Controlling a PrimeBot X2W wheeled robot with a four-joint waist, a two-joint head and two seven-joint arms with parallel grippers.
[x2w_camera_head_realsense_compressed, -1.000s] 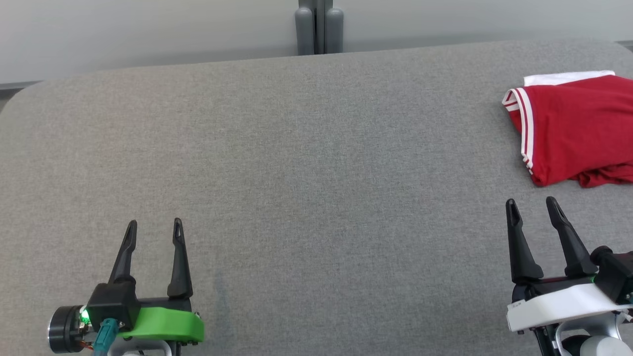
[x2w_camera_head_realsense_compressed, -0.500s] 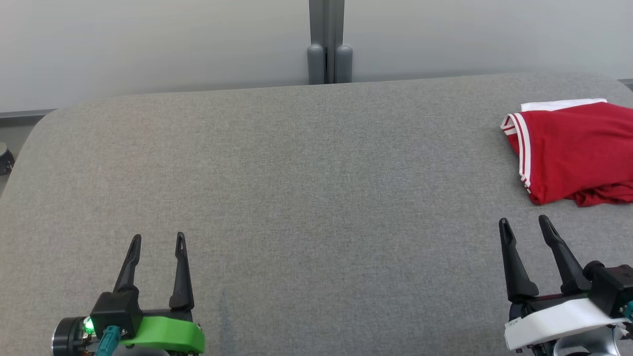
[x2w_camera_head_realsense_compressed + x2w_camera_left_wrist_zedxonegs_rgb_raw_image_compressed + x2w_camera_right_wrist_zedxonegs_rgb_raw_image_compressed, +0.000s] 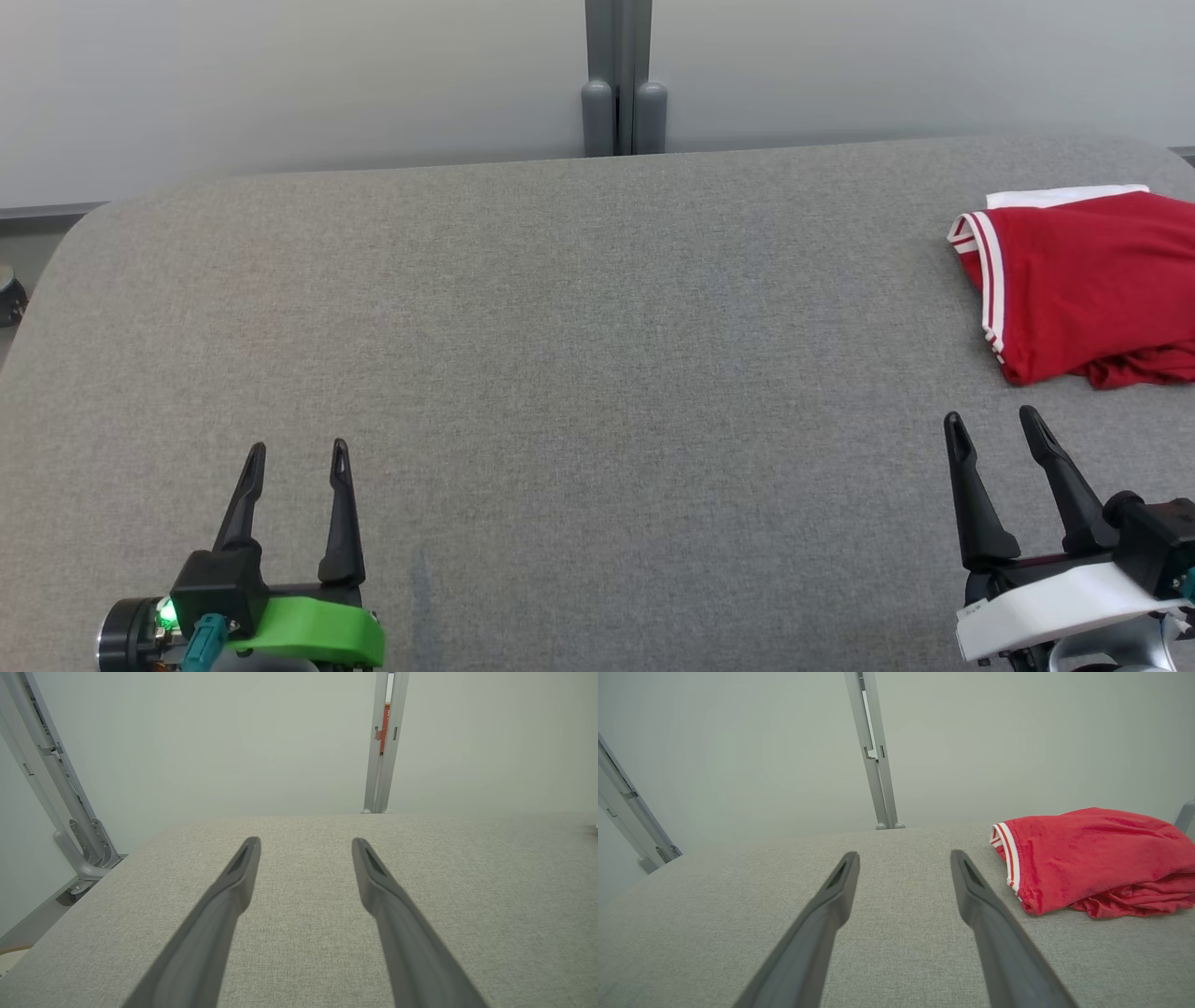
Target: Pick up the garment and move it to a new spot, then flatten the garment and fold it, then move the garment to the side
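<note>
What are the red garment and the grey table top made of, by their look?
The red garment looks like soft matte knit, perhaps cotton: it slumps in wrinkles, with white-striped trim. The table top seems covered in matte grey woven or felt-like cloth, finely flecked; what lies beneath is hidden.

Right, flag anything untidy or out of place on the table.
The red garment sits on the table's right side; its near hem is bunched and a white layer pokes out behind. Nothing else stands out.

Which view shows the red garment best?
Right wrist view: the red garment lies close, sharp and almost whole. The head view cuts it off at the right edge; the left wrist view catches at most a blurred speck.
</note>
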